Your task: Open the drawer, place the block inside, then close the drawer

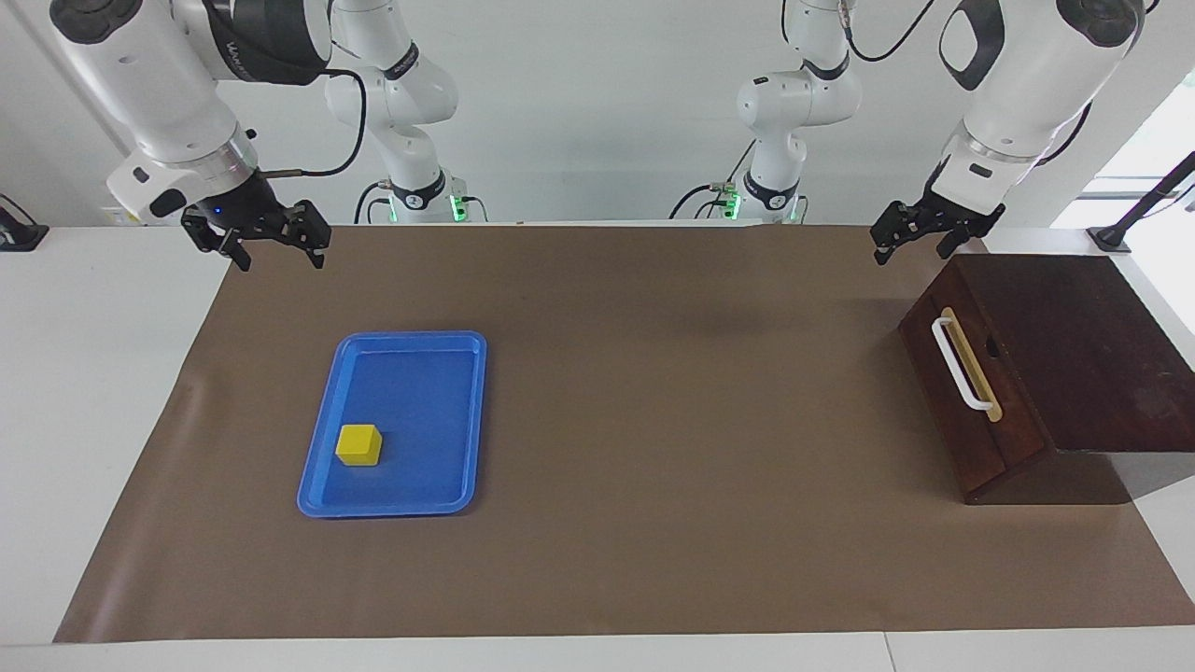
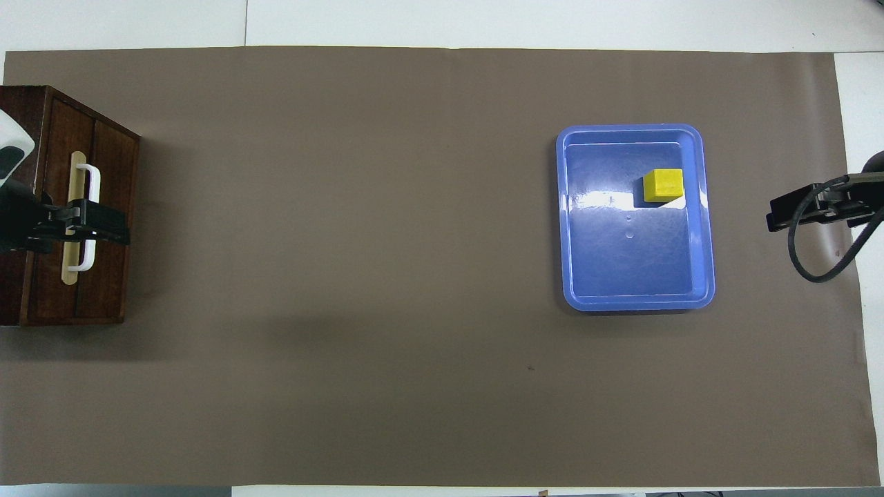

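Yellow block point(image 1: 359, 444) in blue tray point(image 1: 411, 369); drawer point(image 1: 971, 392) closed; both grippers' fingers wide open.

in the overhead view the left gripper point(image 2: 90, 224) covers the middle of the handle point(image 2: 88, 181); we cannot see inside the drawer point(image 1: 971, 392).

Plain white wall point(image 1: 597, 112) standing at back; white table point(image 1: 84, 392) carrying wide matte brown paper mat point(image 1: 653, 392); daylight coming through side window point(image 1: 1153, 159).
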Action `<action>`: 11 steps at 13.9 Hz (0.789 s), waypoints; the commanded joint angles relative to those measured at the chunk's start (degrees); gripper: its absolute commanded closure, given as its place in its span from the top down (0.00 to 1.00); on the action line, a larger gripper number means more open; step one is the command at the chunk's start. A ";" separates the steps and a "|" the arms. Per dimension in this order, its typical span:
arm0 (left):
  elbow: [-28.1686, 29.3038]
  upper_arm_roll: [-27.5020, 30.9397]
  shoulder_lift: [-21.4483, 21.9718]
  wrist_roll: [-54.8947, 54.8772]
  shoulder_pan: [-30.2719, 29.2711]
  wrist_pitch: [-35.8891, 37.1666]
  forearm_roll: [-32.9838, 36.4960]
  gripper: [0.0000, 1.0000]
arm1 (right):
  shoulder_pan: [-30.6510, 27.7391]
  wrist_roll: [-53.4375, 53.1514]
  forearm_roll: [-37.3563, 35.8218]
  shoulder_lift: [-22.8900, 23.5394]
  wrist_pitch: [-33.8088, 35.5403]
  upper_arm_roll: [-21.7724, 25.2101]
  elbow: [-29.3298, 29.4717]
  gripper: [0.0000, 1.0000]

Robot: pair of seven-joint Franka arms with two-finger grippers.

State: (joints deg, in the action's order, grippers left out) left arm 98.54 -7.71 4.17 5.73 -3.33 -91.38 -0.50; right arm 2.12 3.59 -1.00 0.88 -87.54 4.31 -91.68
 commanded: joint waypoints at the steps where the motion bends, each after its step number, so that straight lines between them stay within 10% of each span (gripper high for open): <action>1: 0.08 0.24 0.66 0.07 -0.18 0.33 -0.73 1.00 | -0.62 0.80 -0.59 0.35 1.15 -0.53 0.54 1.00; 11: 3.75 -0.02 0.05 -0.19 0.52 -7.56 6.46 1.00 | -3.08 -8.14 3.27 2.80 -3.69 -0.17 0.27 1.00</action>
State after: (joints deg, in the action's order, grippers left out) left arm 99.25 -7.76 4.11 5.74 -3.34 -95.07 3.20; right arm 0.34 -0.27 0.45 1.49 -90.25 4.59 -91.78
